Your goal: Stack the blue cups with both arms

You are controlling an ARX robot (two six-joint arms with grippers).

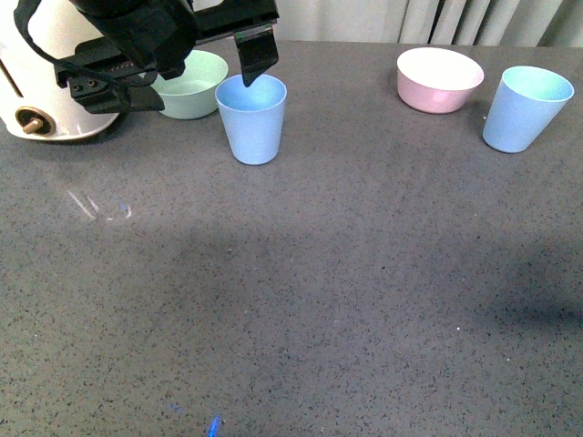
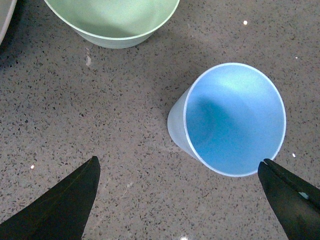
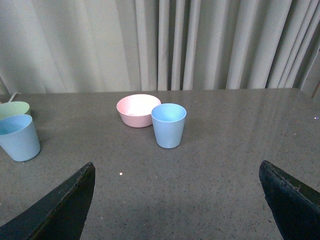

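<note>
Front view: L end effector [image 2: 178, 161] spread wide, one flat black finger at rim of tapered smooth blue cup [image 1: 252, 118], just beside mint bowl [image 1: 193, 84]. R end effector [image 3: 176, 165] spread, empty. 2nd blue cup [image 1: 526, 109] upright near pink bowl [image 1: 439, 79] on speckled grey tabletop [image 1: 301, 300].

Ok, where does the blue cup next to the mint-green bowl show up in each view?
Front view: blue cup stands upper left of centre, just in front of the bowl.
Left wrist view: seen from above, ahead of the open left hand, rim near one fingertip.
Right wrist view: small, at the frame's edge.
Shared landmark: the mint-green bowl, close beside the cup in all three.
</note>
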